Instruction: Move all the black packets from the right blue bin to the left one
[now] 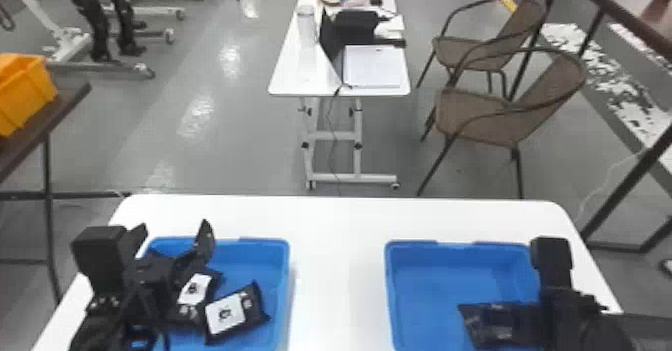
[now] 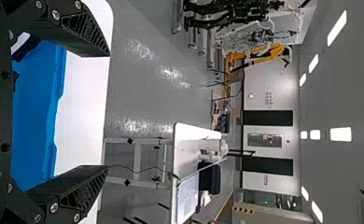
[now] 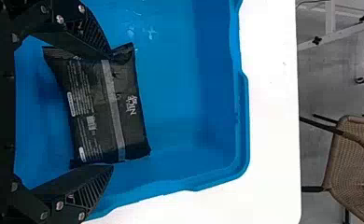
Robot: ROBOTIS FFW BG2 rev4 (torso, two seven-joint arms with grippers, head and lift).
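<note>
My right gripper (image 1: 567,300) is over the right side of the right blue bin (image 1: 425,247). A black packet (image 1: 492,325) shows beside it. In the right wrist view the packet (image 3: 101,109) lies in the bin, printed side up, between the wide-apart fingers of the right gripper (image 3: 111,109); one finger overlaps its end, the other is close at the opposite end. Over the left blue bin (image 1: 280,275), my left gripper (image 1: 172,240) stands open with nothing held; its fingers are apart in the left wrist view too (image 2: 108,112). Two white-labelled black packets (image 1: 197,287) (image 1: 235,312) lie in that bin.
A white table (image 1: 340,275) carries both bins, with a strip of tabletop between them. Beyond it are a small white desk (image 1: 295,75) and wicker chairs (image 1: 480,115). An orange crate (image 1: 25,92) sits on a brown table at the left.
</note>
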